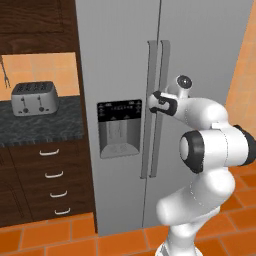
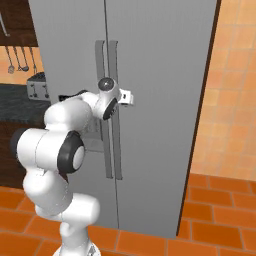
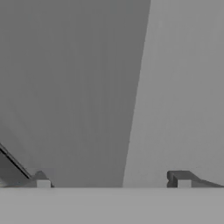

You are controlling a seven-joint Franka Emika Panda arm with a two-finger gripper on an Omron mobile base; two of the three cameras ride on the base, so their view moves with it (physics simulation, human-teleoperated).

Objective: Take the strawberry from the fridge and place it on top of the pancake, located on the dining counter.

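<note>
— Where is our gripper [image 2: 131, 98]?

— We have it up at the fridge [image 1: 200, 55], right by the two long handles [image 1: 158, 107] in the middle. Both doors look shut.

— Is it holding a handle?

— In the hand view our two fingertips [image 3: 43, 183] sit wide apart with flat grey door between them, so we hold nothing.

— What else do we see?

— A toaster [image 1: 33, 97] on the black counter [image 1: 42, 122], left of the fridge.
</note>
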